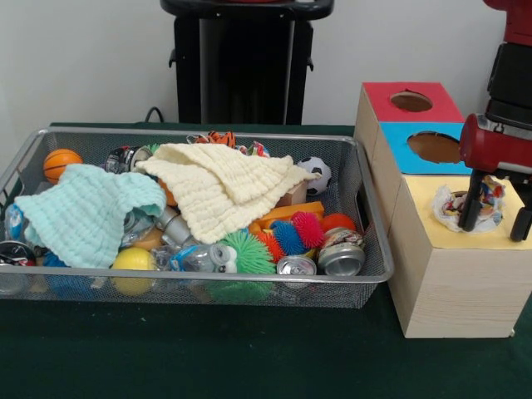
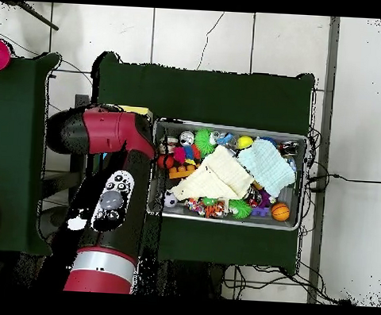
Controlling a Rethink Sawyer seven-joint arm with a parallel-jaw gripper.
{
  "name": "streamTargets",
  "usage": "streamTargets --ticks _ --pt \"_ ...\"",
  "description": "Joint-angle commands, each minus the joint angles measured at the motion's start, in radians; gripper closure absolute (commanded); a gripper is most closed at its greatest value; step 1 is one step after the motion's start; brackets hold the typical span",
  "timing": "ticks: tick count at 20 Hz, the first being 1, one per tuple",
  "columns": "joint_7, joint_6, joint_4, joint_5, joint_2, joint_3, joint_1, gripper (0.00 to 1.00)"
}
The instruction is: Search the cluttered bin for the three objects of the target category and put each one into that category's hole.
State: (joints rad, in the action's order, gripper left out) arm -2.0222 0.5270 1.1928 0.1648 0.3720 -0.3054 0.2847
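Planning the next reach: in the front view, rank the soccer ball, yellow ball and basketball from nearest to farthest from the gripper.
From the gripper over the yellow-topped box:
1. Soccer ball, bin's right end.
2. Yellow ball, front left.
3. Basketball, far left corner.

bin point(image 1: 376, 249) left of three boxes point(image 1: 449, 274), wad point(image 1: 453, 208) in nearest hole point(image 1: 467, 218)

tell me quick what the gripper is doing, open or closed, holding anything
Gripper: open, fingers spread either side of the crinkly confetti-print clear plastic wad at the yellow-topped wooden box's hole.
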Motion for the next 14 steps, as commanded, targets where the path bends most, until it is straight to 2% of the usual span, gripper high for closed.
streamTargets --ticks 1,14 --pt "-0.158 0.022 0.114 0.011 -0.060 0.096 -0.005 0.00" --pt "-0.130 0.004 0.188 0.005 -0.008 0.116 -0.021 0.00"
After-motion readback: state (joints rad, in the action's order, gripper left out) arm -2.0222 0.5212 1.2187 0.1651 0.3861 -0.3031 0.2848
